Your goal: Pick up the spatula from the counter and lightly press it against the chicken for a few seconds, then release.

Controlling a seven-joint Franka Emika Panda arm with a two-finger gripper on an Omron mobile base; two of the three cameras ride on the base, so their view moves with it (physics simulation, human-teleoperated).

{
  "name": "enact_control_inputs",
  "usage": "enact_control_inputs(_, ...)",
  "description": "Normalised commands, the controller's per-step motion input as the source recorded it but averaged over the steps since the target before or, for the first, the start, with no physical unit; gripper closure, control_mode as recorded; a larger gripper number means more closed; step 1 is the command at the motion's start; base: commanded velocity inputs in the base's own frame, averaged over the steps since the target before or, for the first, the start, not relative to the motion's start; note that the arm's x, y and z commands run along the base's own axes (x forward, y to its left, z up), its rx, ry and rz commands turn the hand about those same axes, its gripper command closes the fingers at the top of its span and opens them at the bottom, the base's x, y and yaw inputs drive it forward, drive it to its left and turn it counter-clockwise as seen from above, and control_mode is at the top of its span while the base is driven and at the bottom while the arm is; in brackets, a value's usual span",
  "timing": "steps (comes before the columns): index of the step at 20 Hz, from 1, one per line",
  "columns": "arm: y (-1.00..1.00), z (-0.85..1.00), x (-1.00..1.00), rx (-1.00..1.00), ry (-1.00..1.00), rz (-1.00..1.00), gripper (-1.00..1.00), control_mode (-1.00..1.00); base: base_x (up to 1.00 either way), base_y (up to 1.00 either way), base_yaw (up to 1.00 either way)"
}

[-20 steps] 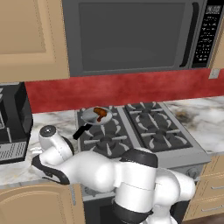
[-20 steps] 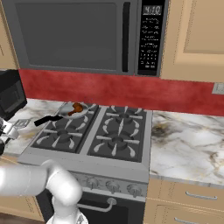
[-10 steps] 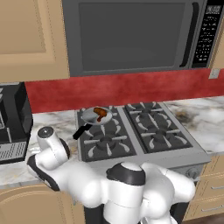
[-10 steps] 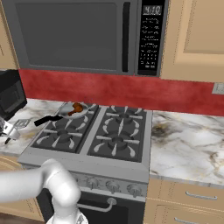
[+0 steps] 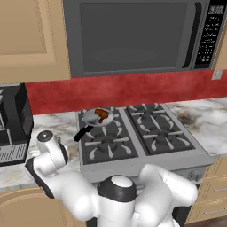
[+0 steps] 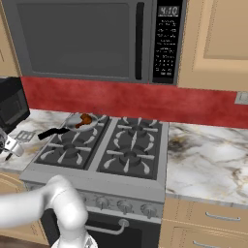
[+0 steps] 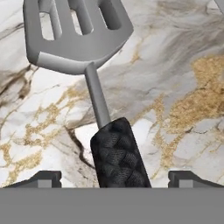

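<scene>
Hand view: gripper straddles spatula handle, jaws apart; arm has swung left.

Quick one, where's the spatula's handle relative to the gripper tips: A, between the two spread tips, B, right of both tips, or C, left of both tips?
A: in the hand view the black handle of the spatula runs down between the two widely spread tips of the gripper, neither touching it.

A dark grey microwave hangs beside light wooden cabinets above a red backsplash and a grey four-burner gas stove, flanked by white gold-veined marble surface, with a black coffee machine at left.
</scene>
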Motion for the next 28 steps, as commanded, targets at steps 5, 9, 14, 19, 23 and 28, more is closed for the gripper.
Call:
enact_control_inputs(5,0.03,-0.11,0.13,0.00,0.00,-0.05,1.00,-1.00,0.00,0.00,0.00)
enact_control_inputs(9,-0.08,0.00,0.01,0.00,0.00,-0.03,1.00,-1.00,0.00,0.00,0.00)
enact_control_inputs(14,-0.18,0.00,0.00,0.00,-0.01,-0.01,1.00,-1.00,0.00,0.00,0.00)
enact_control_inputs(19,-0.34,0.13,-0.08,0.00,-0.09,0.00,1.00,-1.00,0.00,0.00,0.00)
enact_control_inputs(23,-0.28,0.26,-0.18,0.00,-0.11,0.02,1.00,-1.00,0.00,0.00,0.00)
enact_control_inputs(28,-0.36,0.43,-0.21,0.01,-0.09,0.09,1.00,-1.00,0.00,0.00,0.00)
